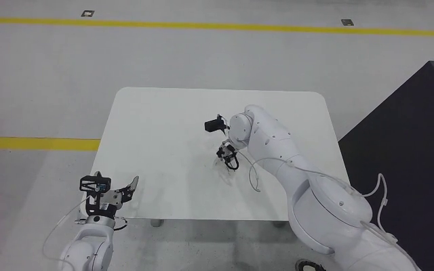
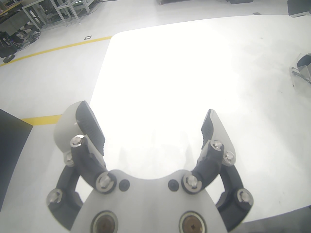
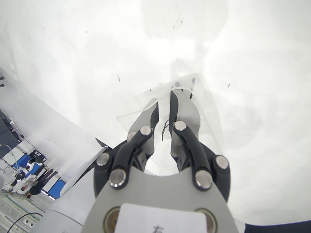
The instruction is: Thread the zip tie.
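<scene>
Table [image 1: 163, 135] white, yellow floor line [image 1: 203, 26] beyond; left end effector [image 2: 145, 109] apart; right end effector [image 3: 164, 98] over clear plate [image 3: 209, 127], grip unclear.

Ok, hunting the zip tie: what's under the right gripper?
A clear plastic piece, with a thin black strip, likely the zip tie, by one fingertip. The fingers cover the rest.

Wide surface [image 1: 169, 135] runs between the left gripper [image 2: 147, 109] and the clear plate [image 3: 143, 100]; the right arm [image 1: 271, 142] hangs over the middle, barring that side.
</scene>
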### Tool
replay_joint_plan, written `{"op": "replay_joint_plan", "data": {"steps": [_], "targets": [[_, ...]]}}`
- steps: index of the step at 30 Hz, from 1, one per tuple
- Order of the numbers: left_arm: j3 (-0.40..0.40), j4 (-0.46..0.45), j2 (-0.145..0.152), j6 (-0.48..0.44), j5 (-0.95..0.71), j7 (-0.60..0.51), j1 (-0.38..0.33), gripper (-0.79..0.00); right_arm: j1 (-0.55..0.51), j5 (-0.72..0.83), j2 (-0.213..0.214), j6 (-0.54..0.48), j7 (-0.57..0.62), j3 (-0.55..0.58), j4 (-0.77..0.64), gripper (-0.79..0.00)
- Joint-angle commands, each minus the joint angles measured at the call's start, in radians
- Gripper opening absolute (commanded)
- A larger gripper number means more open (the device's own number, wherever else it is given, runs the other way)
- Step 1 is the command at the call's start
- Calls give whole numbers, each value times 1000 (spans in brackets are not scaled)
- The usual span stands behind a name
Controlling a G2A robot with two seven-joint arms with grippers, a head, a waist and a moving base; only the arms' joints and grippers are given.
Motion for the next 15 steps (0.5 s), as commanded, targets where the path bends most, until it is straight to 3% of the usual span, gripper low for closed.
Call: {"op": "replay_joint_plan", "data": {"steps": [1,15], "targets": [[0,0,0,0,0,0,0,0,1,-6,1,5,2,1,0,-665],[0,0,0,0,0,0,0,0,-6,-52,-5,103,-8,8,-10,-616]]}}
